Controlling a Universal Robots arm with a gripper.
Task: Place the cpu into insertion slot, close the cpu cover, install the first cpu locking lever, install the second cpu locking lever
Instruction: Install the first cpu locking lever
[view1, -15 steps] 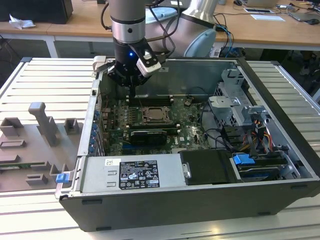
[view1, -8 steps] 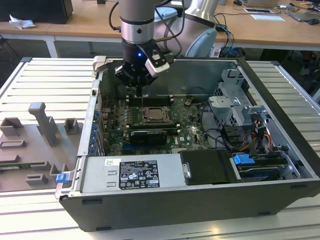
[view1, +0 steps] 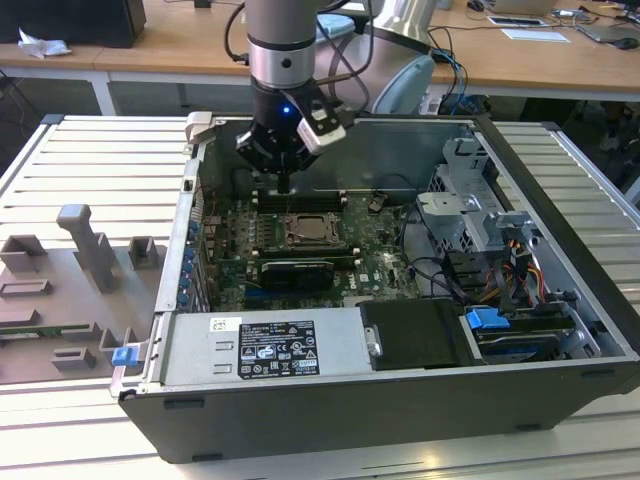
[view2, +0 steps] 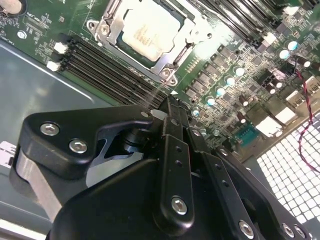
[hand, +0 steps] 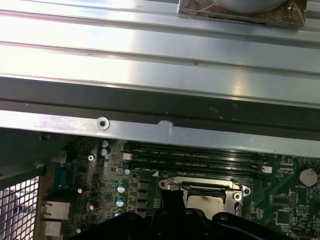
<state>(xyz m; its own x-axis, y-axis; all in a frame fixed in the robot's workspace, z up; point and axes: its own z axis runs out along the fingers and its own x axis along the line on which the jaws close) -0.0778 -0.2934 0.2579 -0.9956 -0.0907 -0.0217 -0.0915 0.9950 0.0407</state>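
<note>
The chip (view2: 150, 32) lies flat in the socket (view1: 288, 240), and the cover (view2: 132, 55) is folded down around its pale top, so placing and closing look done. The gripper (view1: 287, 185) hangs just at 12 o'clock of the socket in the exterior view, above the memory slots (view1: 300, 195). Its 2 fingers are pressed together into 1 narrow tip with nothing between them, a shape suited to pushing, not carrying.

In the second wrist view a thin pale rod (view2: 155, 95), probably a locking lever, rises from the socket's corner toward that tip. The graphics card (view1: 295, 270) sits at 6 o'clock of the socket, and the case wall (view1: 190, 240) stands at 9 o'clock, so the space around the arm is tight.
</note>
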